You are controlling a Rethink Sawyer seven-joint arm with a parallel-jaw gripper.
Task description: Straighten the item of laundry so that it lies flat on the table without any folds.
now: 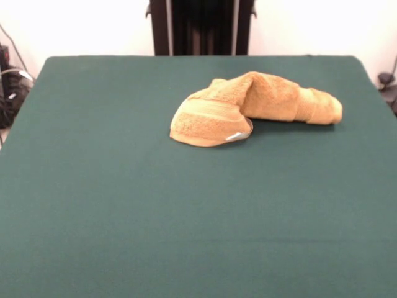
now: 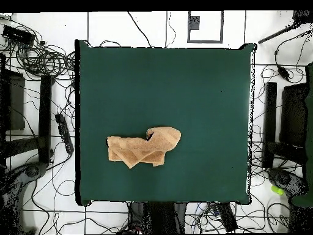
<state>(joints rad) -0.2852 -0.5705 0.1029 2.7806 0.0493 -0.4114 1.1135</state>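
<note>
The golden-orange towel (image 1: 254,107) lies crumpled and folded over itself on the dark green table (image 1: 124,205), toward the far side right of centre in the front view. A rounded flap with a paler woven band and a small white label (image 1: 236,136) faces the camera. In the overhead view the towel (image 2: 145,147) lies left of centre, nearer the bottom edge of the table (image 2: 202,92). The gripper and arm do not show in either view.
The robot's black pedestal (image 1: 201,28) stands behind the table's far edge; it also shows in the overhead view (image 2: 158,217). Cables and equipment (image 2: 36,61) lie on the floor around the table.
</note>
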